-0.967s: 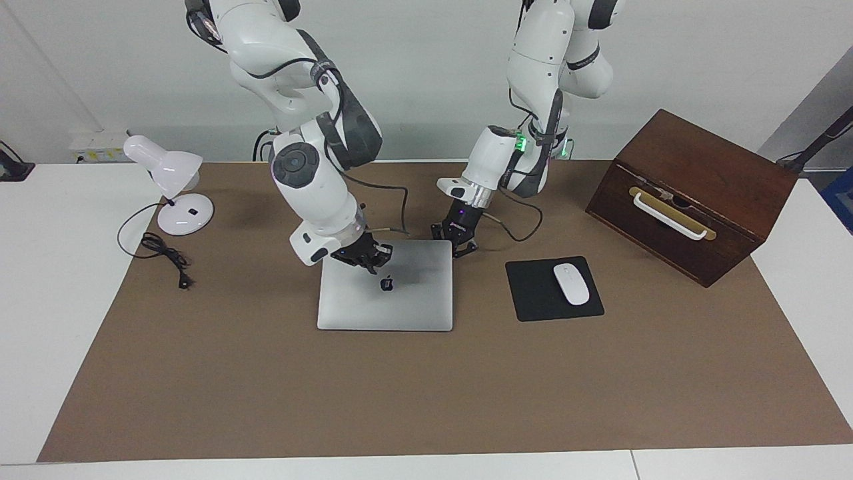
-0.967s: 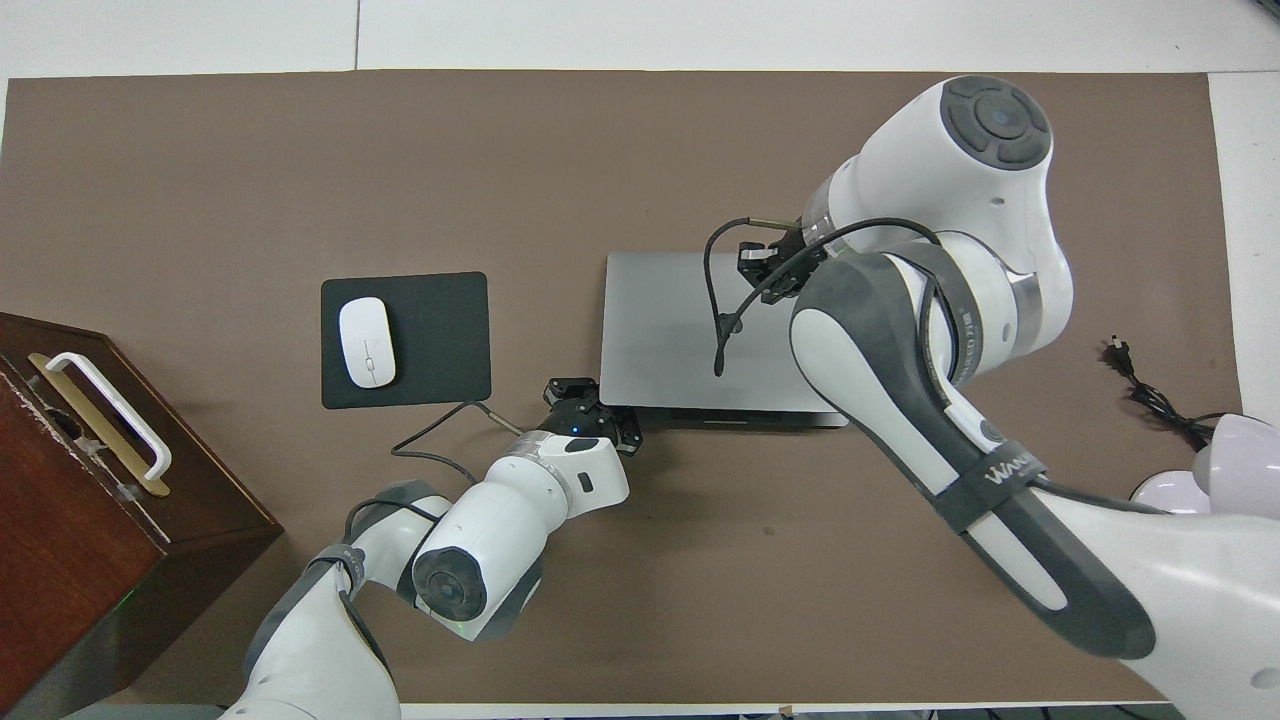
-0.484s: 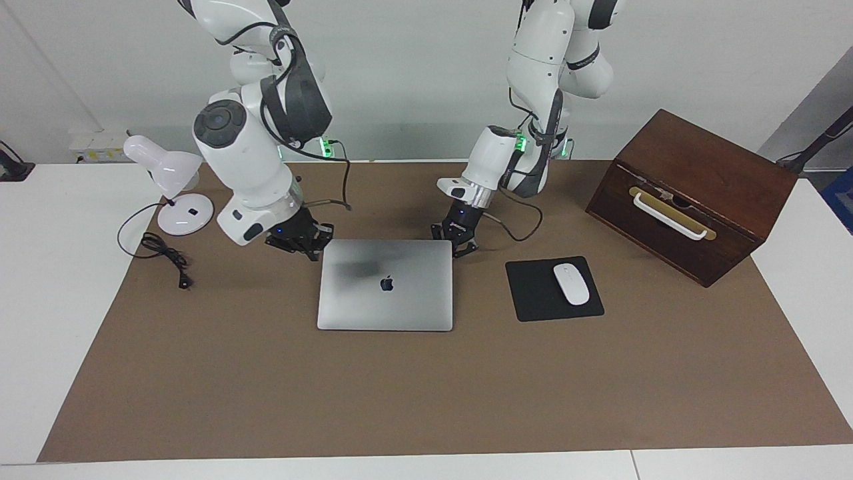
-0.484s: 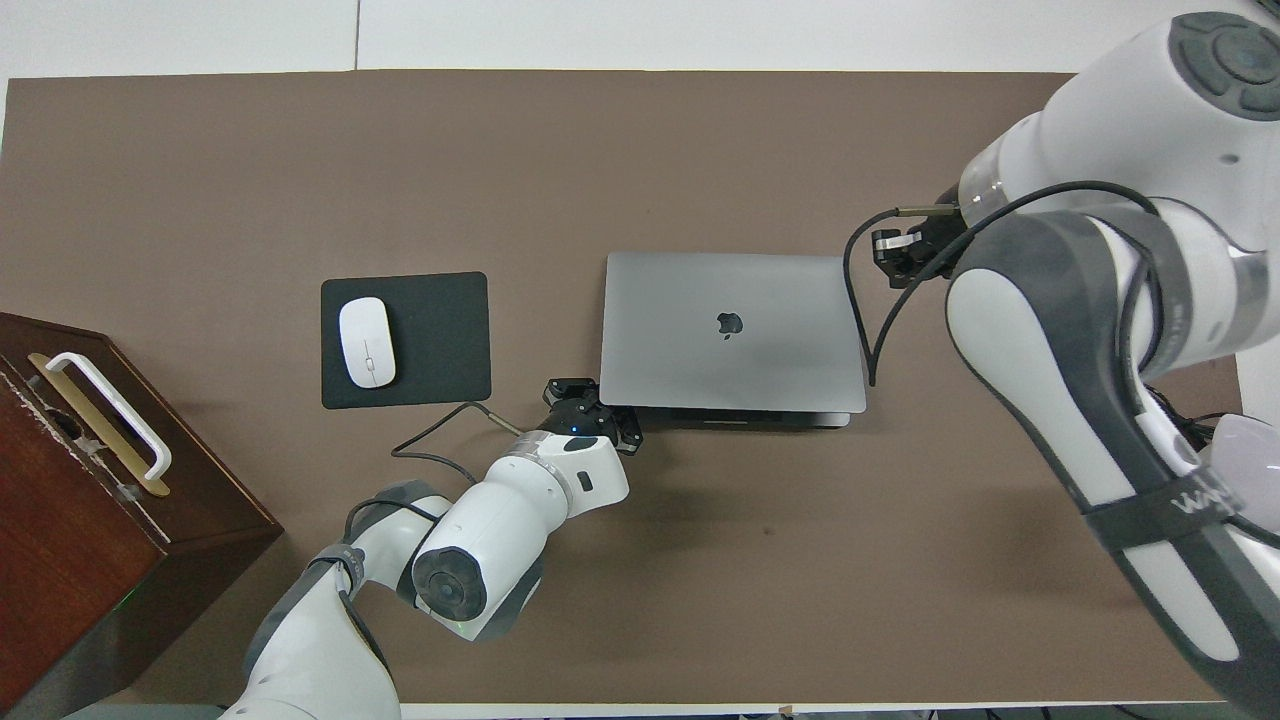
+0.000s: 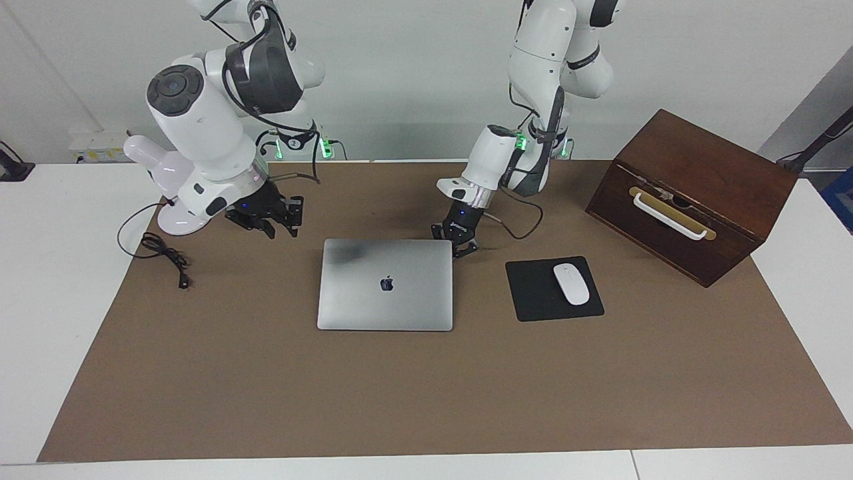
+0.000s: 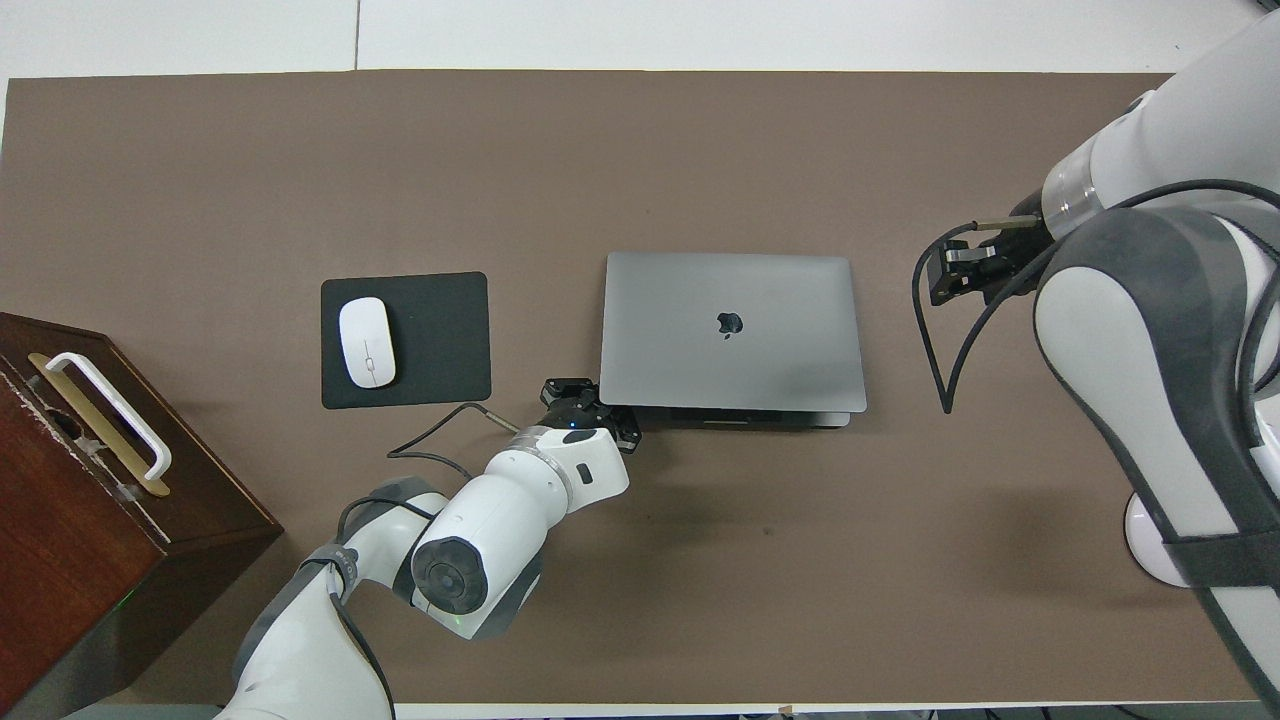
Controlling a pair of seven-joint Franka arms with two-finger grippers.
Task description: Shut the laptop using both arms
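The silver-grey laptop (image 5: pixel 400 300) lies partly open on the brown mat, lid tilted with the dark apple logo up; it also shows in the overhead view (image 6: pixel 780 300). My left gripper (image 5: pixel 455 240) is low at the laptop's corner nearest the left arm's base, fingers closed beside that corner; it also shows in the overhead view (image 6: pixel 588 408). My right gripper (image 5: pixel 270 219) is open and empty, raised over the bare mat beside the laptop, toward the right arm's end; it also shows in the overhead view (image 6: pixel 948 275).
A black mouse pad (image 5: pixel 533 293) with a white mouse (image 5: pixel 571 284) lies beside the laptop toward the left arm's end. A dark wooden box (image 5: pixel 693 193) with a white handle stands past it. A white desk lamp (image 5: pixel 174 175) and its cable (image 5: pixel 163 253) are at the right arm's end.
My right gripper has lifted off the laptop's lid and swung away toward the lamp's end of the table. The laptop stays partly open. My left gripper has not moved.
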